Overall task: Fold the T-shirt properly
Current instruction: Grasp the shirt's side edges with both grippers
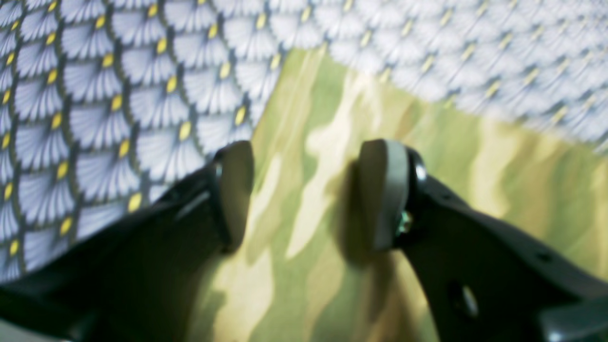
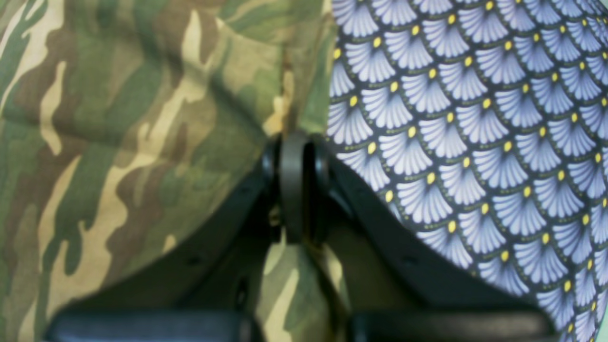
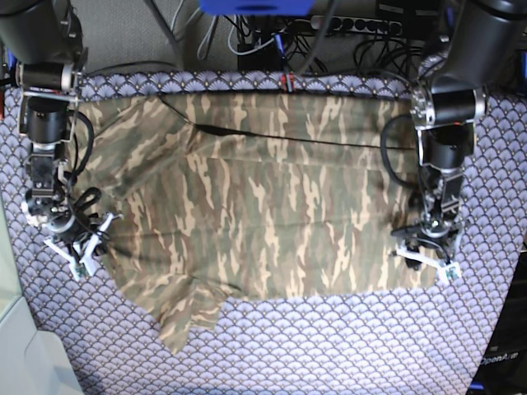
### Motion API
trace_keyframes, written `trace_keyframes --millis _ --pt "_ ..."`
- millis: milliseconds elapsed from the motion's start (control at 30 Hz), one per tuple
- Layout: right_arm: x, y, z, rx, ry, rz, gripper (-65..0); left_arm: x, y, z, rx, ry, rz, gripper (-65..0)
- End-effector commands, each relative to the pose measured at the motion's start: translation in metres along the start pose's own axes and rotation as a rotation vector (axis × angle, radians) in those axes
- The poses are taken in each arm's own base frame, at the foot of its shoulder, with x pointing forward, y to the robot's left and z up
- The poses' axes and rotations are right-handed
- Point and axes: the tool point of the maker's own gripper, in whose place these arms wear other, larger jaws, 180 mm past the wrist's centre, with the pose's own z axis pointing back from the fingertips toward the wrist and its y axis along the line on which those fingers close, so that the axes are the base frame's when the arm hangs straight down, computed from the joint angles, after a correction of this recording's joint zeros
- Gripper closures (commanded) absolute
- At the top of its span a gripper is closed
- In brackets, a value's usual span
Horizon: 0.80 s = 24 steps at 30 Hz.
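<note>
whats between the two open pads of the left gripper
Nothing is clamped there: in the left wrist view the left gripper has its pads apart, with only the flat T-shirt showing through the gap.

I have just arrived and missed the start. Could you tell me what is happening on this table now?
A two-armed robot is folding a camouflage T-shirt spread over a purple scale-patterned cloth. The right tool is shut on the T-shirt's edge. The left tool is open, hovering over the opposite edge with nothing between its pads. One fold runs across the far part; a sleeve sticks out at the near side.
</note>
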Motion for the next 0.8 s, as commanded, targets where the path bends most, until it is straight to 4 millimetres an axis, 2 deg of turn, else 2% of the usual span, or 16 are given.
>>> trace_keyframes --millis 0,233,300,400,767 --pt "0.024 -0.016 0.005 -0.029 -0.062 0.007 0.0 0.023 0.000 -0.003 0.000 -0.042 0.003 -35.2" --pt "0.025 -0.017 0.005 -0.030 -0.063 0.008 0.0 0.016 0.004 -0.003 0.009 -0.032 0.006 -35.2" --pt "0.025 -0.017 0.005 -0.030 -0.063 0.008 0.0 0.019 0.019 -0.003 0.030 -0.035 0.002 -35.2" --pt "0.024 -0.016 0.005 -0.029 -0.062 0.007 0.0 0.021 0.025 -0.003 0.039 -0.037 0.002 -35.1" --pt "0.020 -0.017 0.005 -0.031 -0.035 0.009 0.0 0.017 0.016 -0.003 0.026 -0.031 -0.001 -35.1"
